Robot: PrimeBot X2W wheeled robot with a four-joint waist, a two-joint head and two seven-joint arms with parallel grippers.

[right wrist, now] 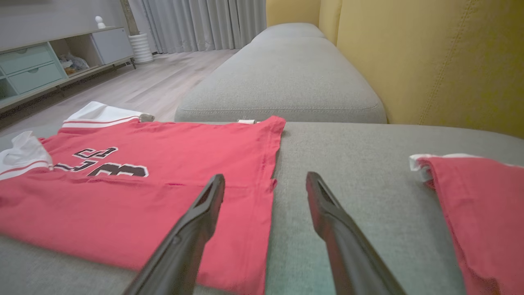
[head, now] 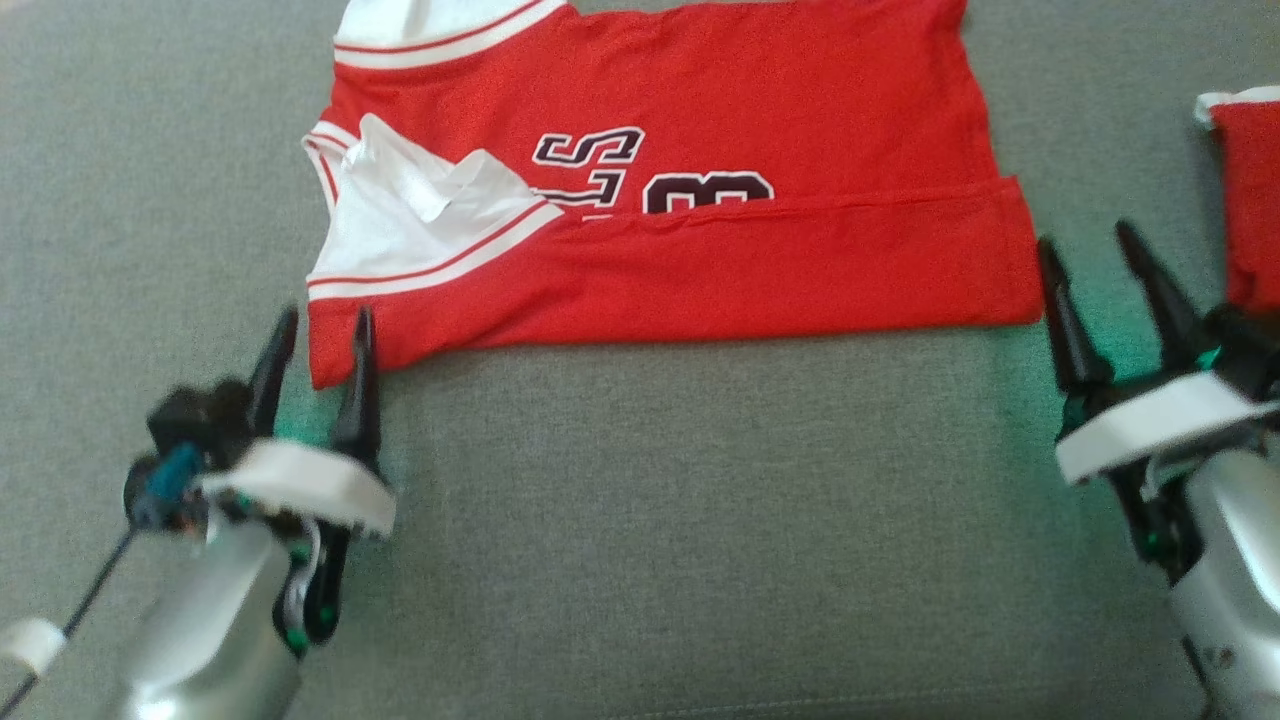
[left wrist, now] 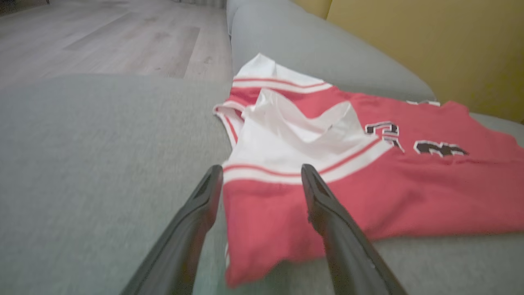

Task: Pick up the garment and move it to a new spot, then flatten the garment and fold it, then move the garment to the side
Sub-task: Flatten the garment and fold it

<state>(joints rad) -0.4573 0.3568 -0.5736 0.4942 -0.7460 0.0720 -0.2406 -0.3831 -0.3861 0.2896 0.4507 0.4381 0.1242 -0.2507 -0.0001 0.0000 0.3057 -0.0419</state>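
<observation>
Lying flat, the garment (head: 780, 270) runs left-right (neck end leftward), both arms' jaws open.

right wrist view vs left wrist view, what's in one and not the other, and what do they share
Right wrist view, not the left: the right gripper, open, at the hem end of the red jersey, plus a second red garment, a shelf unit and curtains.

Left wrist view, not the right: the left gripper, open, straddling the jersey's sleeve-end corner, its white sleeve close ahead.

Both: the jersey with its near edge folded over, the grey sofa, the yellow backrest and the wood floor.
</observation>
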